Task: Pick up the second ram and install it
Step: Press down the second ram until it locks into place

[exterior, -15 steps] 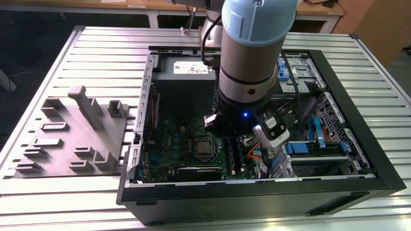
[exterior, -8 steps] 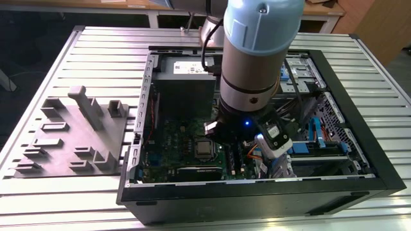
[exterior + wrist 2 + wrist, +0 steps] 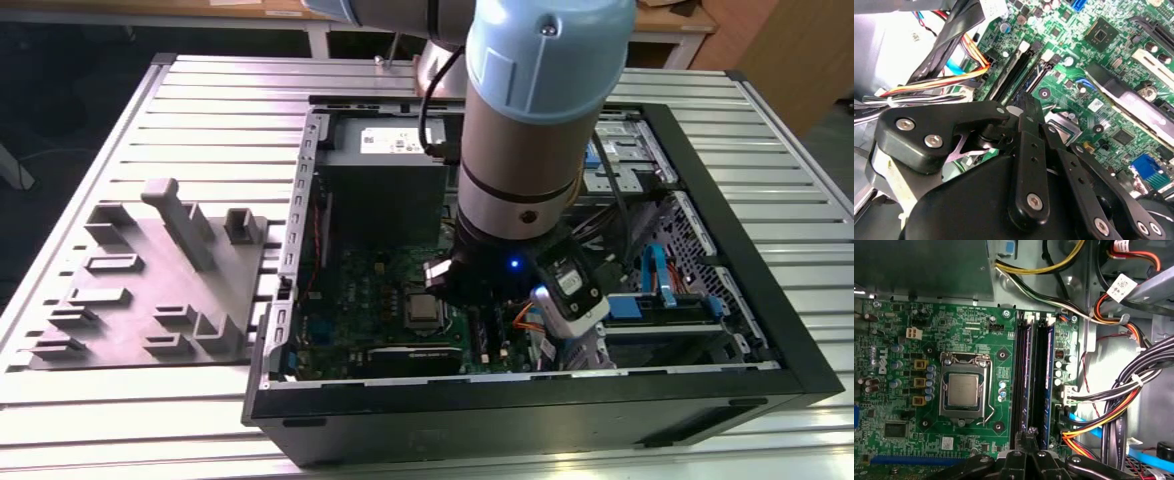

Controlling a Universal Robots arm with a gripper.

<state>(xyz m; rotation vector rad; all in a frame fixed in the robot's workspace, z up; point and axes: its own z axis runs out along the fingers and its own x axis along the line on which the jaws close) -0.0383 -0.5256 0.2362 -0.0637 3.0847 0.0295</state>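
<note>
Here the arm (image 3: 527, 150) is reaching down into an open computer case (image 3: 534, 400) that is lying on the ribbed metal surface (image 3: 214, 120). A grey moulded holder (image 3: 147, 280) is sitting beside the case, on the exterior view's left.

In the first wrist view the pincer (image 3: 1029, 432) is hovering over the green motherboard (image 3: 954, 325), right at one end of the memory slots. Its black fingers are drawn in narrow, with the tips nearly meeting. Whether they are actually touching the stick below cannot be told.

The second ram (image 3: 1027, 375) is standing on edge in a slot, showing as a thin blue-green strip between black slot rails, and the pincer's tips are lining up over its near end. Another stick (image 3: 1051, 365) is standing in a parallel slot just beside it, on the side away from the processor (image 3: 963, 390) (its metal lid is lying bare in its socket).

Orange, yellow and black cables (image 3: 1099, 425) are running past the slots on that far side. In the second wrist view the pincer (image 3: 1030, 102) is pointing down at the same pair of slots.
</note>
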